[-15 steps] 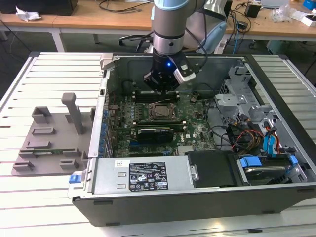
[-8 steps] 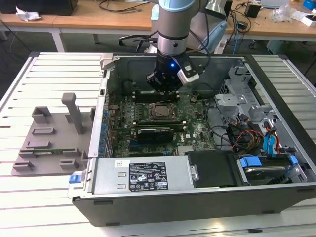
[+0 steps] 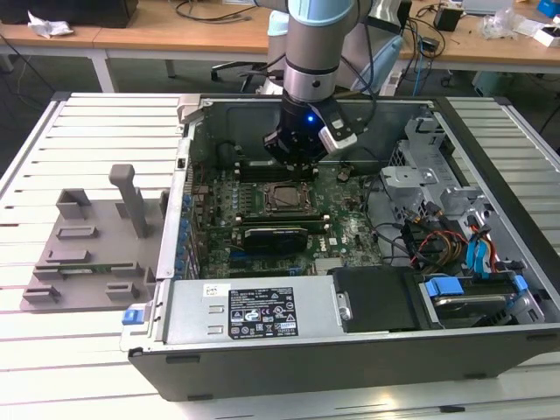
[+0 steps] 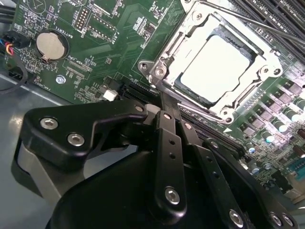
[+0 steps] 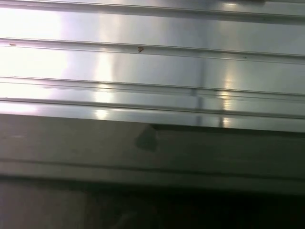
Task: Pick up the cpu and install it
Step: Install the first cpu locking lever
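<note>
The cpu (image 4: 217, 67), a flat square chip with a bright silver top, lies inside the metal socket frame (image 4: 164, 67) on the green motherboard (image 4: 109, 33). In the second wrist view my gripper (image 4: 167, 102) hangs just beside the socket with its black fingers (image 4: 170, 138) drawn together and nothing between them. From the exterior view, the gripper (image 3: 293, 159) sits low inside the open computer case (image 3: 350, 346), right behind the socket frame (image 3: 287, 198).
A long black card (image 3: 276, 236) lies just in front of the socket. Cables and blue-tabbed drive bays (image 3: 472, 262) fill the case on the exterior view's right. A grey fixture plate (image 3: 87, 249) sits on the slatted table on the exterior view's left. Ridged metal (image 5: 152, 62) shows in the first wrist view.
</note>
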Tool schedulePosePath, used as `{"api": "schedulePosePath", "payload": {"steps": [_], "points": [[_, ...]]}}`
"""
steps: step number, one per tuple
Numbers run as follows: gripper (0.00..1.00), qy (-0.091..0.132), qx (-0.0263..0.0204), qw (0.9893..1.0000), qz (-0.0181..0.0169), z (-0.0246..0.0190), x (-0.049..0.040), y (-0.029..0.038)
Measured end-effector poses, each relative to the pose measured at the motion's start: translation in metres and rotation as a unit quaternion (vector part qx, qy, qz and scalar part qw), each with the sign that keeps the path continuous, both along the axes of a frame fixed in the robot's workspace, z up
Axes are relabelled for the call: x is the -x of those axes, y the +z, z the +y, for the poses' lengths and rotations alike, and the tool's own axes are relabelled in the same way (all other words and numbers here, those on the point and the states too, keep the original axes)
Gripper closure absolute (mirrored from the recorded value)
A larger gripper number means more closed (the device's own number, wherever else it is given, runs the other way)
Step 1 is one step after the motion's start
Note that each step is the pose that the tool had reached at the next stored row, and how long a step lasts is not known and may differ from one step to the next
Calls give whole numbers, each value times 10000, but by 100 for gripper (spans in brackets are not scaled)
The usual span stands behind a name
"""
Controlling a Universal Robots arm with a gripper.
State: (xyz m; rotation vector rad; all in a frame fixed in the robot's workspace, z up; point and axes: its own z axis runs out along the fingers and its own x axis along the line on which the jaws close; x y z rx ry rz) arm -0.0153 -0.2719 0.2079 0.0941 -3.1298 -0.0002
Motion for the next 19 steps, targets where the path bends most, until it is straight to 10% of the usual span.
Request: {"api": "schedulePosePath", "payload": {"steps": [19], "points": [[89,-1,15,10000,23,-77,-42,-56]]}}
